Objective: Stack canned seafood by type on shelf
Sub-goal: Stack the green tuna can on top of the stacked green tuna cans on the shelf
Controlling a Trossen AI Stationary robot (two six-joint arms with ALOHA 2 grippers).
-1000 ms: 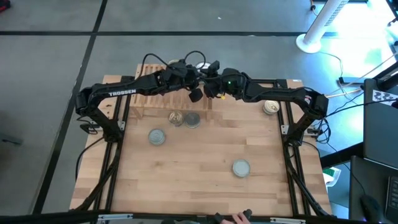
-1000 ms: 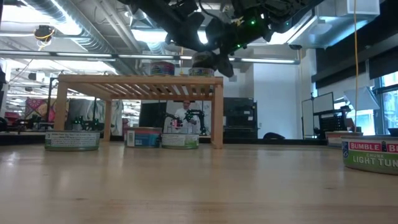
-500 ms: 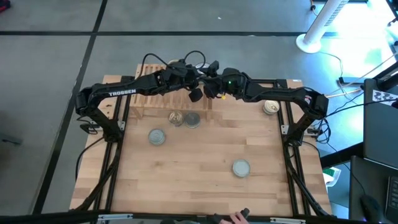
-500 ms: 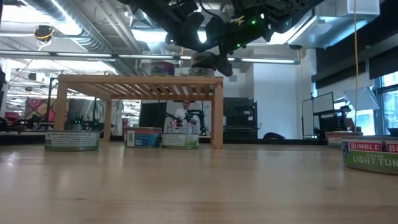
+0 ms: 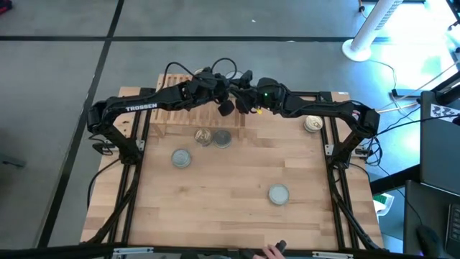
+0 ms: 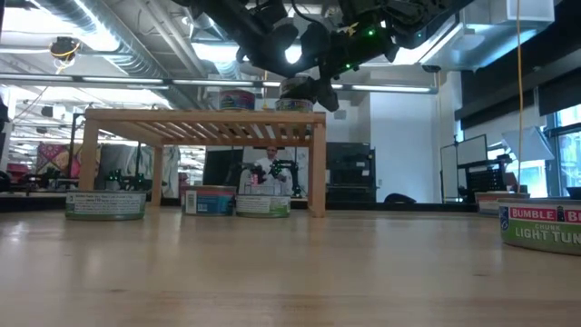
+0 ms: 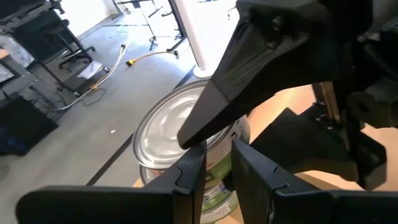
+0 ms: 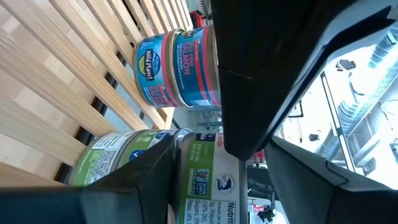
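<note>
High view: desk with shelf at far edge. Both arms crowded over shelf's right end. Right pincer wide around green-label can, seemingly releasing onto stack. Left pincer narrow, empty, blocking. Loose cans scattered below.

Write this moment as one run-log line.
right gripper: at green-labelled can on shelf | left gripper: alongside | table: five loose cans
</note>
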